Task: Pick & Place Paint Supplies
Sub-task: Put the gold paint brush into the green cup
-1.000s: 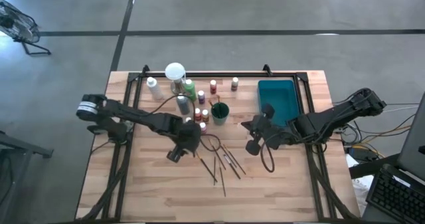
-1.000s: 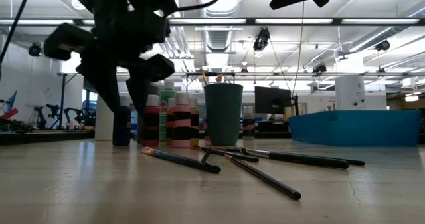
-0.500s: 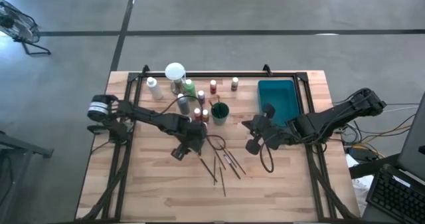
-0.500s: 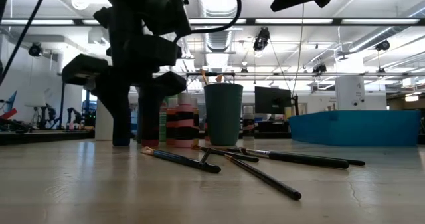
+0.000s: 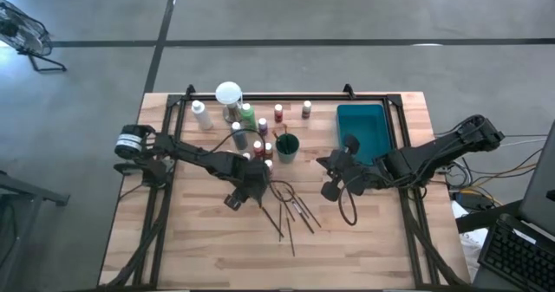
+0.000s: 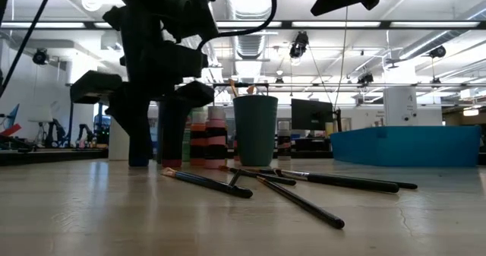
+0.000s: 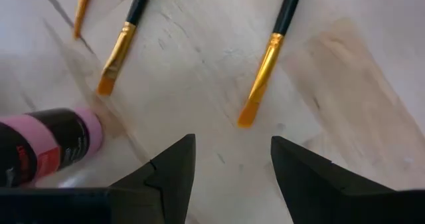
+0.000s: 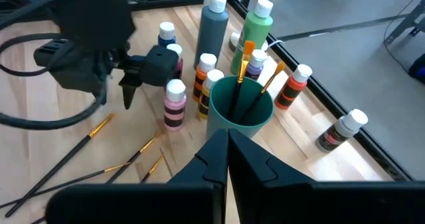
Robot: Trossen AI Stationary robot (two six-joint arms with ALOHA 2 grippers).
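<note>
While the left claw (image 5: 260, 186), jaws parted and gripping nothing, is hovering over the loose brushes (image 5: 290, 210) at bench centre, the teal tray (image 5: 362, 129) at 2 o'clock is sitting unfilled, the paint bottles (image 5: 263, 127) are waiting at 12 o'clock, and the right claw (image 5: 323, 164) is idling closed beside the tray.

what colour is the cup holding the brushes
Dark green; the cup shows best in the right wrist view.
</note>
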